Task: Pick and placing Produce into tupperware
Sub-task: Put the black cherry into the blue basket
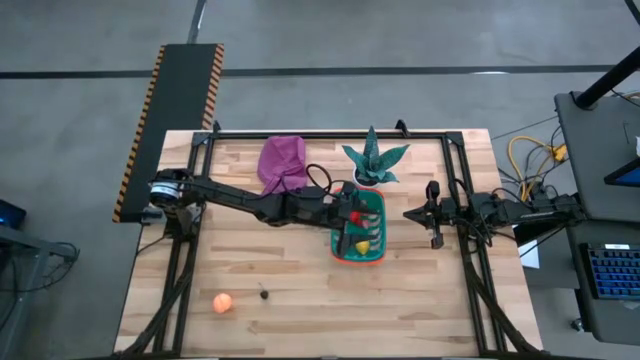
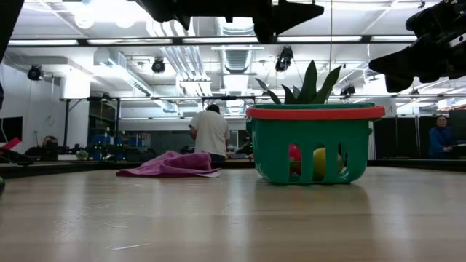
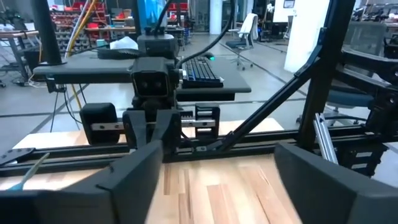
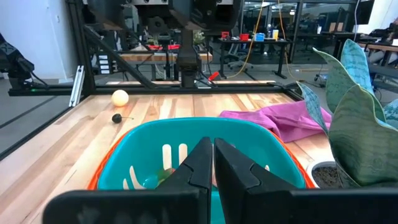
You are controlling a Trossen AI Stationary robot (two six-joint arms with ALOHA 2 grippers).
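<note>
The teal basket [image 1: 375, 235] with the orange rim stands right of the table's middle; it also shows in the low view [image 2: 313, 149] and the right wrist view [image 4: 149, 140]. Inside it lie a red fruit [image 2: 294, 154] and a yellow lemon [image 2: 322, 161]. An orange ball [image 1: 222, 303] and a small dark piece [image 1: 264, 293] rest on the table near its near-left corner. My left gripper [image 1: 358, 215] hangs open above the basket with nothing between its fingers [image 3: 127, 180]. My right gripper [image 4: 213, 163] is shut and empty, just right of the basket [image 1: 408, 214].
A purple cloth [image 1: 283, 163] lies at the far edge, left of a spiky green plant in a white pot [image 1: 373, 162] standing close behind the basket. Black frame rails [image 1: 470, 240] run along the table's sides. People show in the room beyond [image 2: 211, 131].
</note>
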